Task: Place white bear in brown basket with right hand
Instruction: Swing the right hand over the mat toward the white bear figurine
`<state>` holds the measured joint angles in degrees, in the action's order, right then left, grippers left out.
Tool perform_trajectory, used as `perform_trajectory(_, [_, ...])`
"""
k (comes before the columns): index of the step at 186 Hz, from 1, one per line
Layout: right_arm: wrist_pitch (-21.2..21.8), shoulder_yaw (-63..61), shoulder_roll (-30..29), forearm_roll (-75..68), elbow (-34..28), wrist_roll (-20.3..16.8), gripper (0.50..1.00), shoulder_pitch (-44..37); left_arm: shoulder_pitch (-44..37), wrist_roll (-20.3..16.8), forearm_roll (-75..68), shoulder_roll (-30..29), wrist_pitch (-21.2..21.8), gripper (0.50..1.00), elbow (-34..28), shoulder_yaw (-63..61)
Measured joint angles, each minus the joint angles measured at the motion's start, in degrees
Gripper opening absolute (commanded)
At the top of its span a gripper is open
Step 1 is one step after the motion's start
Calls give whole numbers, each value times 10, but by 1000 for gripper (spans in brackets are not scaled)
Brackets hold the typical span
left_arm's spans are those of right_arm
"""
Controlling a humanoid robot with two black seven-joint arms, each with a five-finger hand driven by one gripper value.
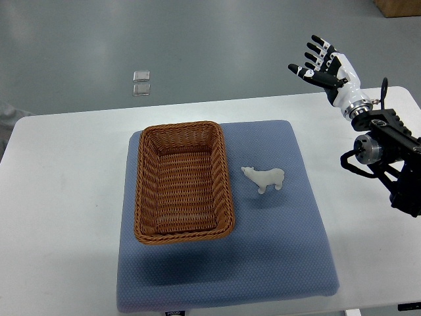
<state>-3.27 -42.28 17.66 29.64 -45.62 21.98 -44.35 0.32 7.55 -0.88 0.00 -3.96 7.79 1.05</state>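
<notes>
A white table [59, 197] on a grey floor carries a blue mat [283, 250]. The white bear [264, 178] stands on the mat just right of the brown basket [184, 181], apart from its wall, long axis running left-right with the head toward the basket. The right hand [322, 66] hovers past the table's far right corner, fingers spread, holding nothing; the bear lies nearer and to its left. No left hand shows. The basket appears empty.
</notes>
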Motion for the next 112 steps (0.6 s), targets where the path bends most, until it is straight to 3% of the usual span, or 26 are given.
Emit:
perform_trajectory(41, [28, 114, 75, 119, -65, -20, 919, -49, 0, 0, 0, 0, 0, 1000, 0, 0])
perform_trajectory(112, [162, 291, 206, 311, -199, -25, 921, -169, 1, 0, 0, 0, 0, 1000, 0, 1])
